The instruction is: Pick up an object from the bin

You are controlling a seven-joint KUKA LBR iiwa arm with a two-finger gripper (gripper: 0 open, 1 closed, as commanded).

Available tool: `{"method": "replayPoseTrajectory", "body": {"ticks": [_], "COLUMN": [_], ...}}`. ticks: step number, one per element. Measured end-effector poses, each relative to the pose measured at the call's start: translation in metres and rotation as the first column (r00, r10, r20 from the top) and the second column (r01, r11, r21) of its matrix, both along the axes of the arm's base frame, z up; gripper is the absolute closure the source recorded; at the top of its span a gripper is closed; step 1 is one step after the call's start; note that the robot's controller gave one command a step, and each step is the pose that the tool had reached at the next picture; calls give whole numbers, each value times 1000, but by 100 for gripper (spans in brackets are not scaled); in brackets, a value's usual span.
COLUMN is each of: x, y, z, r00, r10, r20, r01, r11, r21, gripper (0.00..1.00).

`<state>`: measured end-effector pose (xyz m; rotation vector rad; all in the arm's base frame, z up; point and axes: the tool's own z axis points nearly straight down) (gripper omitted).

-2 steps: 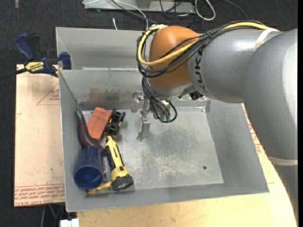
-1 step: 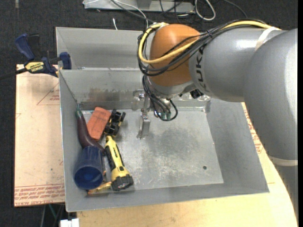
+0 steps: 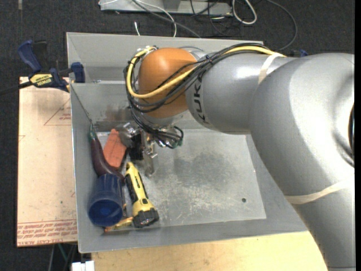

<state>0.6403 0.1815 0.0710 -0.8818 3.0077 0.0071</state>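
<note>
At the lower left of the bin (image 3: 217,176) lie a blue cup (image 3: 105,201) and, beside it, a yellow and black tool (image 3: 137,199). Just past the tool's upper end hangs the claw (image 3: 148,161); whether it is apart or together cannot be told. An orange block (image 3: 114,147) and a dark purple object (image 3: 100,158) lie to its left.

The bin (image 3: 214,174) is dull grey sheet metal, its floor scuffed and blotchy. The arm's silver casing (image 3: 242,95) is smooth and glossy, and its orange cover (image 3: 161,72) has a satin sheen. At the left, the blue cup (image 3: 106,199) and the yellow-and-black tool (image 3: 137,193) look like smooth plastic, and the orange-red block (image 3: 115,147) looks matt.
</note>
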Motion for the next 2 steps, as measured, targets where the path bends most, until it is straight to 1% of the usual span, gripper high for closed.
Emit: {"method": "replayPoseTrajectory", "body": {"ticks": [1, 2], "x": [-20, -6], "y": [-7, -18], "z": [36, 29], "r00": [968, 954], "r10": [-251, 299], "r20": [-2, 4], "r01": [251, -299], "r11": [968, 954], "r21": [-1, -1], "gripper": [0, 0]}}
